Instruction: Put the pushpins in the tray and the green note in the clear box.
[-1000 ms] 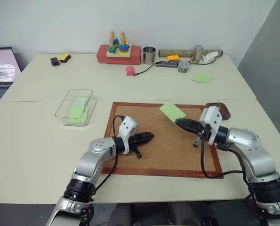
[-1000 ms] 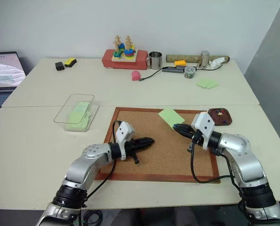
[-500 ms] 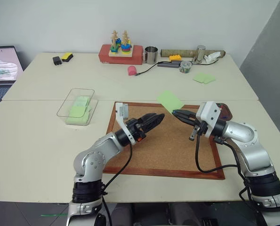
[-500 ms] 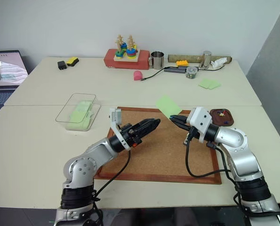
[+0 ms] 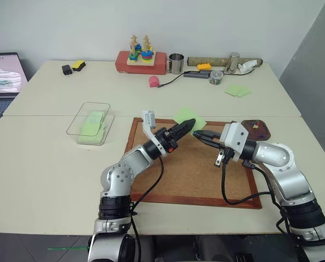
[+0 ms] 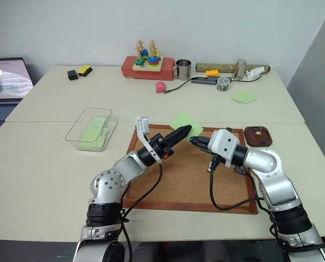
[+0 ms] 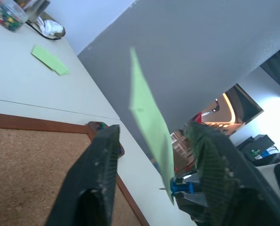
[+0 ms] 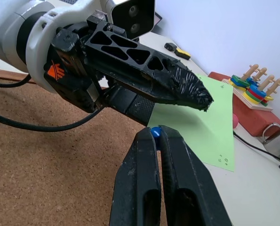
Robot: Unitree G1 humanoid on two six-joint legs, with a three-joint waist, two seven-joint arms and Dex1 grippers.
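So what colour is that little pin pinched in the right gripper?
Blue: the pushpin shows best in the right wrist view, nipped in the right gripper.

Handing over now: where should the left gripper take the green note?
Pinch the green note by its free part, clear of the blue pushpin in the right gripper. Come in from the left gripper side: the sheet stands edge-on between its open fingers.

Both arms are silver-grey with rounded metallic joints and black ribbed collars near the shoulders. Each wrist carries a white camera housing, and a black cable loops from each forearm. The left gripper [image 5: 185,126] and right gripper [image 5: 196,135] have black latticed fingers; an orange mark sits at the left gripper's base.
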